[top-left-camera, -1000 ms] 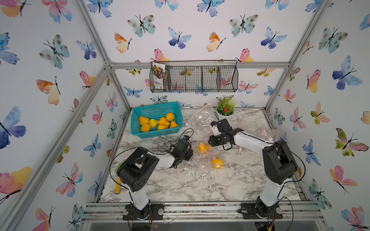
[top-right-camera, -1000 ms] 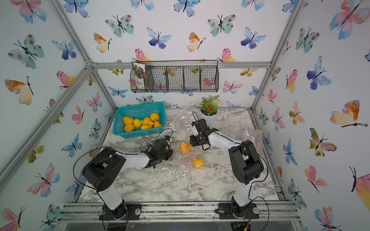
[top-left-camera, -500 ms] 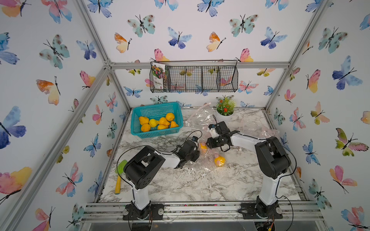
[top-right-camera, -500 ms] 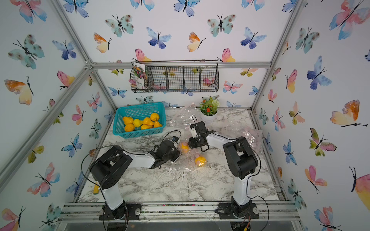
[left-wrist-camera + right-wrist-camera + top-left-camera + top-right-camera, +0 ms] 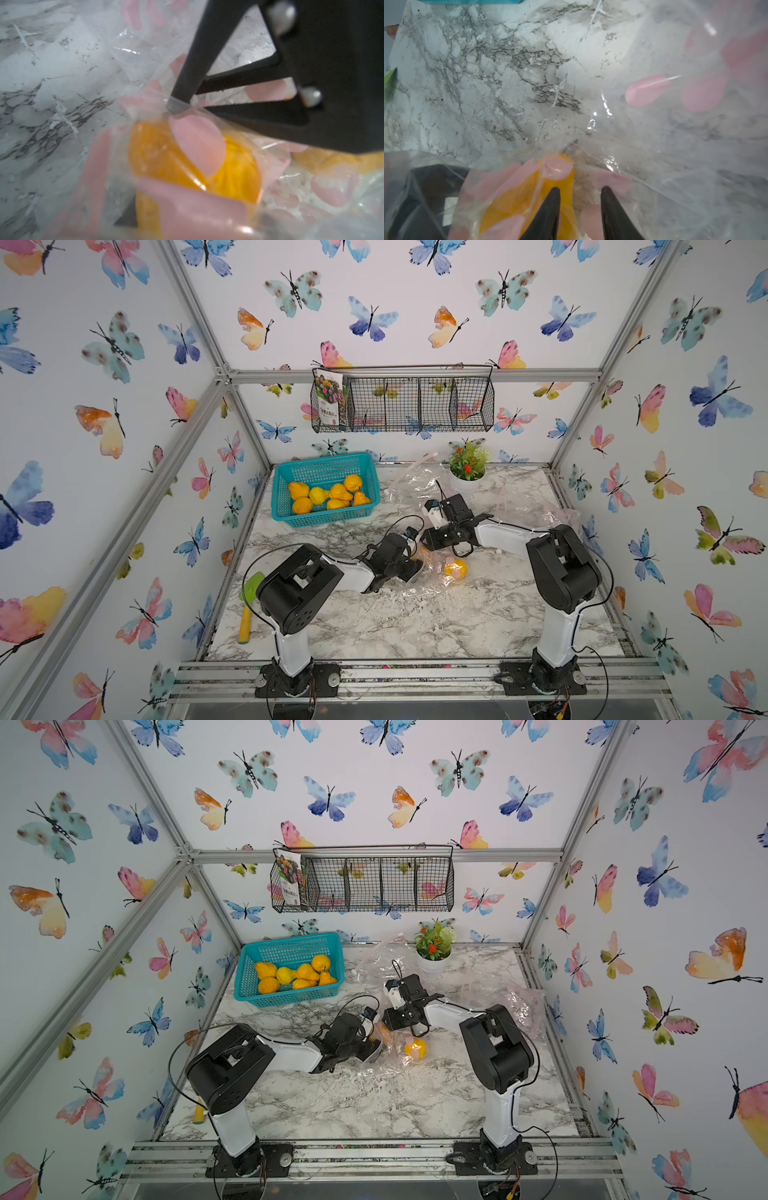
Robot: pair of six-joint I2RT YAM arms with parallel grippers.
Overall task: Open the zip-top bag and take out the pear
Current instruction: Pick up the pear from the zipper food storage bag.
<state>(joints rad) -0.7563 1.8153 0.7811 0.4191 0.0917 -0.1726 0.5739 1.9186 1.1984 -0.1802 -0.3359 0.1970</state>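
Note:
A clear zip-top bag [image 5: 432, 581] with pink spots lies crumpled at the table's middle. Two yellow pears sit in it: one pear [image 5: 455, 568] to the right, another pear [image 5: 382, 1032] between the two grippers. My left gripper [image 5: 411, 565] reaches into the bag folds from the left; film drapes over its tips, which show dimly and wide apart, open. The near pear [image 5: 187, 162] lies just beyond them. My right gripper [image 5: 580, 192] stands part open over the bag, its left fingertip [image 5: 553, 199] in front of the pear [image 5: 517, 205], only film and table in the gap.
A teal basket [image 5: 286, 506] with several pears stands at the back left. A potted plant [image 5: 467, 472] and loose clear bags [image 5: 411, 483] lie behind the arms, another bag [image 5: 559, 514] at the right edge. A green-and-yellow trowel [image 5: 248, 605] lies front left.
My left gripper slid right along the bag toward the near pear and its jaws opened. My right gripper drew in toward the left one, so the two now almost meet.

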